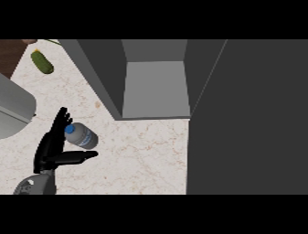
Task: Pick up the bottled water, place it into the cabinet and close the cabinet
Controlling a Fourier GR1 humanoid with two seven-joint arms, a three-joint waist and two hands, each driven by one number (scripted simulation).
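Bottle: bottled water (81,135) stands upright on the counter (143,155), near-left of the open cabinet (155,87).
Left hand (54,141): fingers straight, thumb spread below the bottle, nothing gripped.
Handling: judged light, smooth, prone to rolling; best grasped around mid-body.

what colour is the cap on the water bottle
Blue. The cap tops the clear bottle, seen in the head view, beside the left hand.

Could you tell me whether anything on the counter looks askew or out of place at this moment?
The bottled water stands upright on the counter, blue cap up, near the left hand, whose straight fingers rest beside it. A green vegetable lies loose near the back. The cabinet stands open. Nothing looks spilled or damaged.
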